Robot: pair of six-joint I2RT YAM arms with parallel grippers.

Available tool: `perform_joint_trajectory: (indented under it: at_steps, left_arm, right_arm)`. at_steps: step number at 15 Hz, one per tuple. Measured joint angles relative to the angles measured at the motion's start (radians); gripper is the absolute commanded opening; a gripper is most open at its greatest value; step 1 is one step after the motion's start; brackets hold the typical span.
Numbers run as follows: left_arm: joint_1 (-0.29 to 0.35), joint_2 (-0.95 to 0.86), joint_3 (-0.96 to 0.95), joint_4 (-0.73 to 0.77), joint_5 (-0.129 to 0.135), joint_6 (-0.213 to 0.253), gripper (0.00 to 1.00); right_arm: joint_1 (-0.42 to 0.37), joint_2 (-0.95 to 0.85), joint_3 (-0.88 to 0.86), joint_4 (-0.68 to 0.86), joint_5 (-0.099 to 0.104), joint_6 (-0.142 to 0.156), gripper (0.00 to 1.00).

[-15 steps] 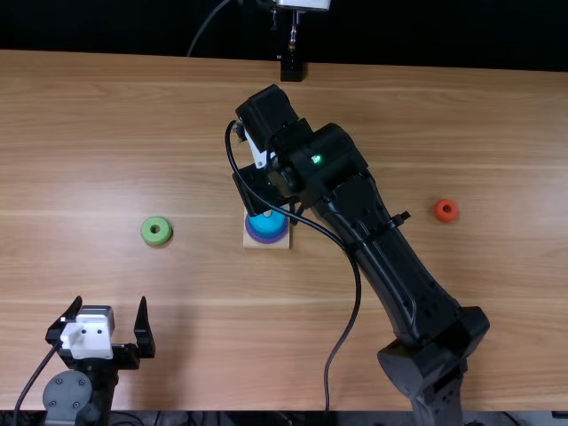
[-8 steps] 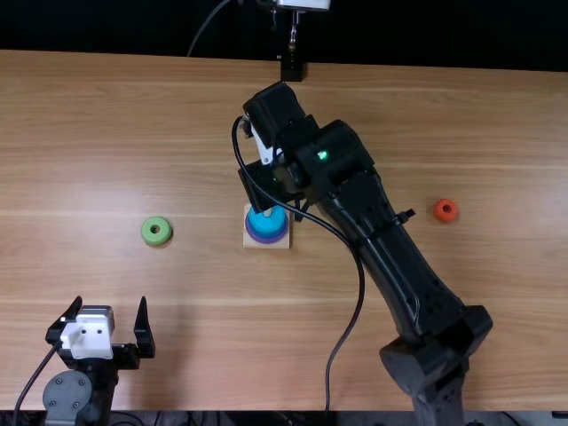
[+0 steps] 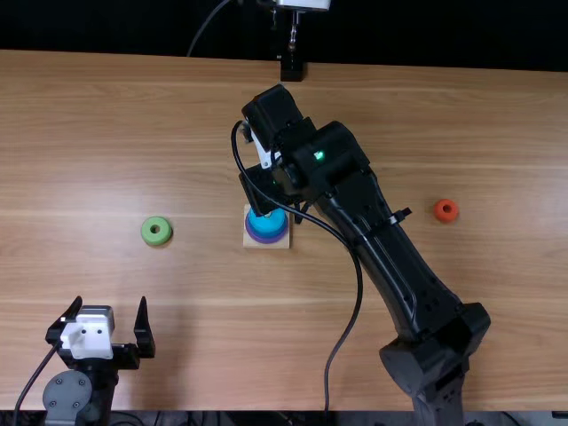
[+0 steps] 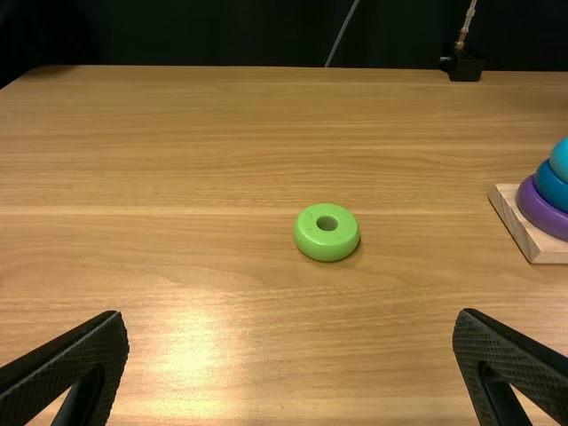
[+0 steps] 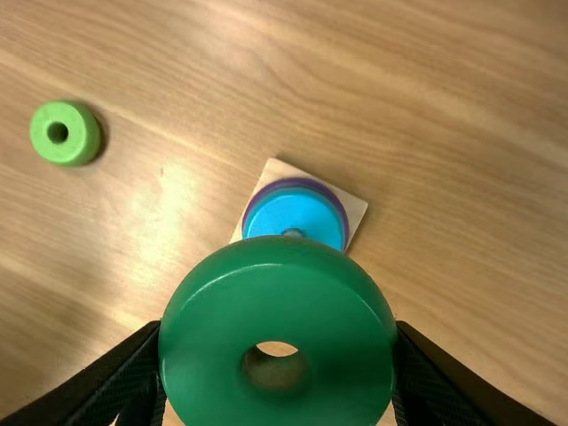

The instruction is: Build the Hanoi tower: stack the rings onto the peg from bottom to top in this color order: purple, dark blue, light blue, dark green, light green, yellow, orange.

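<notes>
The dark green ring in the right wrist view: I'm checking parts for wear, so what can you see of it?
The smooth, glossy dark green ring, seemingly painted or plastic, is thick with rounded edges and a round central hole. Its visible face shows highlights and no obvious damage; its underside is hidden. The right arm's tool grips it from opposite sides. It is held off the peg, its edge overlapping the glossy light blue ring in this view.

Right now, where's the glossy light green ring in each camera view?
Top view: light green ring, left of the square wooden base.
Left wrist view: light green ring, mid-picture, beyond the left gripper.
Right wrist view: light green ring, well apart from the base.
Shared landmark: the base's purple ring.
</notes>
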Motion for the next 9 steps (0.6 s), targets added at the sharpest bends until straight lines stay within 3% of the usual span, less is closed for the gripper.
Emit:
perform_joint_trajectory:
  at_steps: [9]
  left_arm:
    - [0.0,0.0,0.0,0.0,0.0,0.0,1.0]
  right_arm:
    - [0.0,0.019,-0.008,0.005,0.0,0.0,0.0]
